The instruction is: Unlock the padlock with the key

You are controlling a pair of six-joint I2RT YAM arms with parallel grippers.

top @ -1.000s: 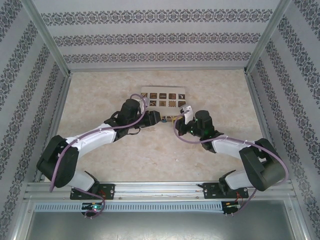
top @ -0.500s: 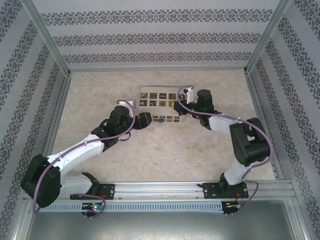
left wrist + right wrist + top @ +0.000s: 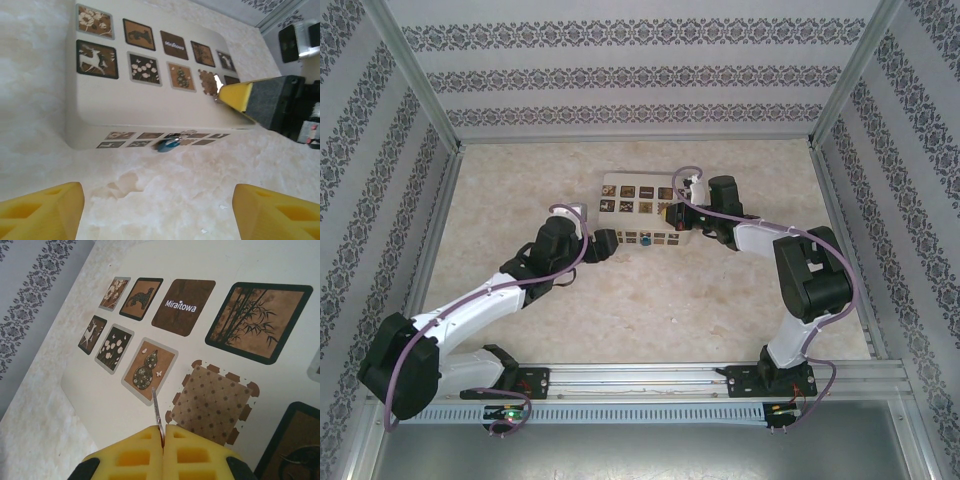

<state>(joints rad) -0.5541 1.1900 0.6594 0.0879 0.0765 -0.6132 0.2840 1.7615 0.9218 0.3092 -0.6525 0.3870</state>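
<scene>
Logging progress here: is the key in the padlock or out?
Out. The key sticks from the shut right fingers above the box lid; the padlock sits at the box's front wall.

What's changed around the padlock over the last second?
The left fingers opened and backed off to the left, away from the padlock, apparently letting it go. The padlock now sits free at the front of the box. The right fingers swung toward the back, over the box's right end. Unchanged: they stay shut on the key, and the box seems unmoved.
</scene>
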